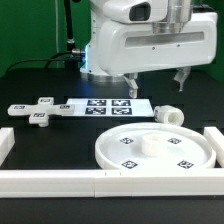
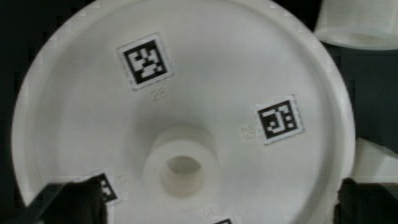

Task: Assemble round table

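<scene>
Hovering above round disc (image 1: 155, 150), end effector (image 1: 155, 80) open, empty. Disc flat on counter (image 1: 30, 78), hub up, beside border rail (image 1: 50, 181). Post (image 1: 170, 115) just behind disc, cross piece (image 1: 38, 110) well apart. Nothing joined yet; post and cross left to fit.

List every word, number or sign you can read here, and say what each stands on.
No words or brands can be read anywhere, only small faint numbers on the round disc.
Round disc: black-and-white square tags, patterns only, with small faint numbers beside them.
Cross-shaped piece: small square tags, too small to make out.
Marker board: larger square tags, patterns only, no text.
</scene>
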Tool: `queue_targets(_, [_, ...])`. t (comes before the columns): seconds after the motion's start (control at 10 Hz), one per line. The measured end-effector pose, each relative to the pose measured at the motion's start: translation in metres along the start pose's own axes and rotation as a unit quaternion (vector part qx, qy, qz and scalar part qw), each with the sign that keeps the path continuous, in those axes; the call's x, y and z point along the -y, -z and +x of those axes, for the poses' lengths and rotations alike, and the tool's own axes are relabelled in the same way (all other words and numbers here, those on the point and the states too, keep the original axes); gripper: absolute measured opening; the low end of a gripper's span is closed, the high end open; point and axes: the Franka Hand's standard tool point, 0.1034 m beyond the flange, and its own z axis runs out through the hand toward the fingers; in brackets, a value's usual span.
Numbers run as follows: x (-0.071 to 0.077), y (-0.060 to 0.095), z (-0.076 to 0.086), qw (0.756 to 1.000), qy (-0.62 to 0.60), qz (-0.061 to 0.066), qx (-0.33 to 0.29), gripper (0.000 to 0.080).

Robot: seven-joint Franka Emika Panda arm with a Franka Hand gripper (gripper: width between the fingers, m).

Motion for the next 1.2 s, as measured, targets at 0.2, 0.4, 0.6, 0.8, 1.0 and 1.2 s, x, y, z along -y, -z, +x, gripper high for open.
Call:
queue_targets(0.2, [0.020, -0.012, -0.010, 0.995, -0.101, 0.008, 0.004, 0.0649])
queue_targets(0.4, [0.033, -0.019, -0.014, 0.993, -0.120, 0.008, 0.005, 0.0649])
queue_targets(0.6, [0.033, -0.020, -0.016, 0.993, -0.119, 0.008, 0.019, 0.0649])
queue_targets(0.8, [0.040, -0.033, -0.027, 0.995, -0.090, 0.009, 0.049, 0.0649])
queue_targets(1.0, [0.047, -0.046, -0.031, 0.993, -0.060, 0.018, 0.103, 0.0649])
queue_targets(1.2, [0.047, -0.047, -0.035, 0.984, -0.056, 0.021, 0.166, 0.0649])
